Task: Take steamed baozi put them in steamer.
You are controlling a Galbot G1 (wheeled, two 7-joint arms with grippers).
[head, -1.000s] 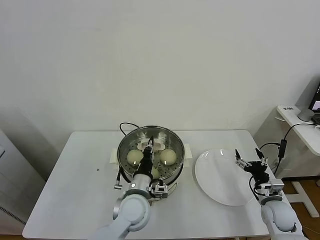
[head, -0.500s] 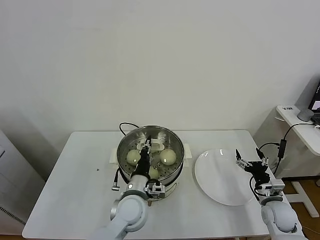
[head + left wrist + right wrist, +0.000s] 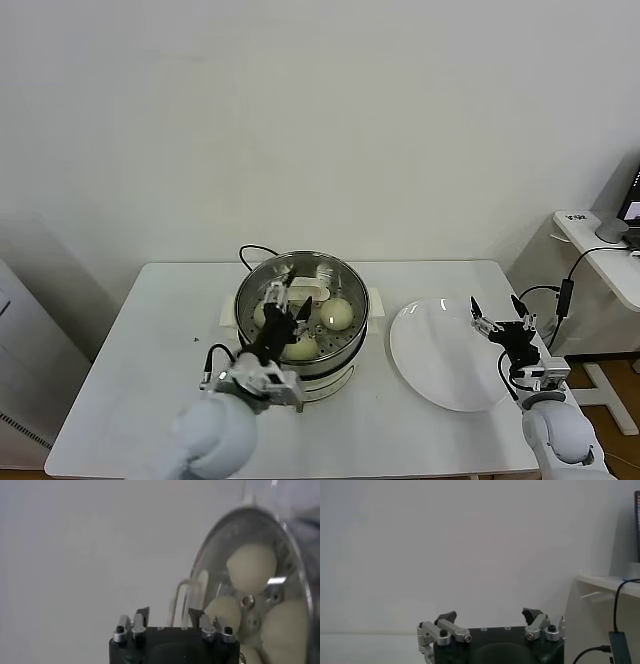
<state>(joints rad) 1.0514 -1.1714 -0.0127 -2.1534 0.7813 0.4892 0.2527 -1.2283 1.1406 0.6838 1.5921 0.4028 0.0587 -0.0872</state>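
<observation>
left claw (image 3: pixel 283 303) open over steamer (image 3: pixel 345 283) rim

left gripper (image 3: pixel 283 309) hides part of the steamer (image 3: pixel 345 281) interior.

One steamer (image 3: pixel 302 305), four steamed baozi (image 3: pixel 339 314) inside it, one white plate (image 3: pixel 440 352), one table (image 3: pixel 150 330)

The steamer (image 3: pixel 301 300) was shiny polished metal, its wall mirror-bright. Inside it, the steamed baozi (image 3: pixel 339 313) looked smooth, matt and doughy. Beside the steamer, the plate (image 3: pixel 440 355) was glossy white, and the table (image 3: pixel 150 340) beneath was smooth matt white.
</observation>
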